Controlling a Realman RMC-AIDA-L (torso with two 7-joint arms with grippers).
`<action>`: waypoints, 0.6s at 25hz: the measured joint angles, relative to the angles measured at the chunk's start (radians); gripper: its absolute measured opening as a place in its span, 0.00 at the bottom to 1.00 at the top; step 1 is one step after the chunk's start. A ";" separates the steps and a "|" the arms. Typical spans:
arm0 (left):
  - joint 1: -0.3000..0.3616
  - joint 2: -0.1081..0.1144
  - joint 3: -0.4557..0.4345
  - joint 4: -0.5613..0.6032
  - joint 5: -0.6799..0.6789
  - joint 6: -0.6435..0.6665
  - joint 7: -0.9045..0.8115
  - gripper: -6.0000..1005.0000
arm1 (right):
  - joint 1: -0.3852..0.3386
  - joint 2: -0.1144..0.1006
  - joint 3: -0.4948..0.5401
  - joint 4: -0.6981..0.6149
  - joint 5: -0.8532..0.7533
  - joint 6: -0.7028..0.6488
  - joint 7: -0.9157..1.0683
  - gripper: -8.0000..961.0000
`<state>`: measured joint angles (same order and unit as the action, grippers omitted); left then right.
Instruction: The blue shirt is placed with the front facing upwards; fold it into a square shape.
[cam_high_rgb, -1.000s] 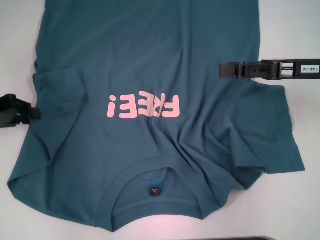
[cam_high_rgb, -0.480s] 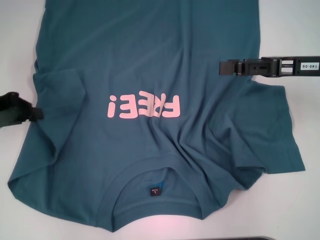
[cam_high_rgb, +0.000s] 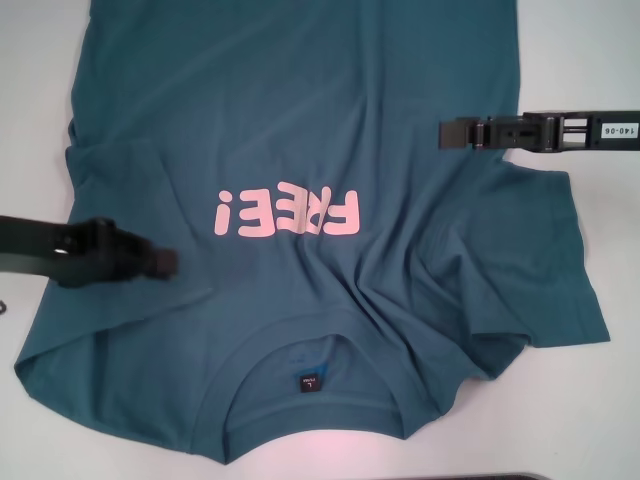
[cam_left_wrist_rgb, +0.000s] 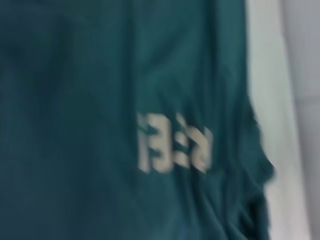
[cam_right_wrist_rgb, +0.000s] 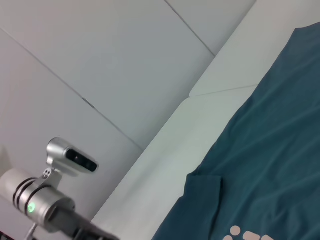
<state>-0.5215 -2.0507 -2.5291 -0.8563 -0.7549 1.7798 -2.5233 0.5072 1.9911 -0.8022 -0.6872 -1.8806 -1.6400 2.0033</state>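
The blue shirt (cam_high_rgb: 300, 120) lies spread front up on the white table, its pink "FREE!" lettering (cam_high_rgb: 286, 213) upside down in the head view and the collar with a small dark label (cam_high_rgb: 309, 383) nearest me. My left gripper (cam_high_rgb: 160, 262) reaches in from the left and hovers over the shirt's left sleeve (cam_high_rgb: 112, 175), which is folded inward. My right gripper (cam_high_rgb: 447, 134) hangs over the shirt's right side above the right sleeve (cam_high_rgb: 545, 260). The left wrist view shows the shirt (cam_left_wrist_rgb: 100, 125) and its lettering (cam_left_wrist_rgb: 175, 147) blurred. The right wrist view shows the shirt (cam_right_wrist_rgb: 270, 165) from the side.
Bare white table (cam_high_rgb: 30, 60) shows at the left, at the right (cam_high_rgb: 590, 60) and along the near edge. The shirt is wrinkled around the collar and right shoulder. The right wrist view catches the left arm's silver wrist and camera (cam_right_wrist_rgb: 50, 195) over the table (cam_right_wrist_rgb: 165, 165).
My left gripper has moved to the right, from the table's left edge to over the shirt's left sleeve. The right gripper has hardly moved, but the shirt's left sleeve now reaches further right, toward the lettering.
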 joint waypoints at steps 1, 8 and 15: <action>-0.013 -0.002 -0.001 0.027 -0.006 0.039 0.047 0.11 | 0.002 -0.001 0.000 0.000 0.000 0.006 0.000 0.95; -0.012 0.017 -0.132 0.003 -0.052 0.055 0.127 0.25 | 0.003 -0.002 -0.001 0.000 0.000 0.012 -0.005 0.95; 0.112 -0.008 -0.216 -0.001 -0.244 0.187 0.807 0.52 | -0.005 0.022 0.084 0.001 0.012 0.014 -0.102 0.95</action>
<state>-0.4096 -2.0589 -2.7450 -0.8577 -0.9986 1.9672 -1.7162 0.5019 2.0127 -0.7183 -0.6859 -1.8686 -1.6257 1.9016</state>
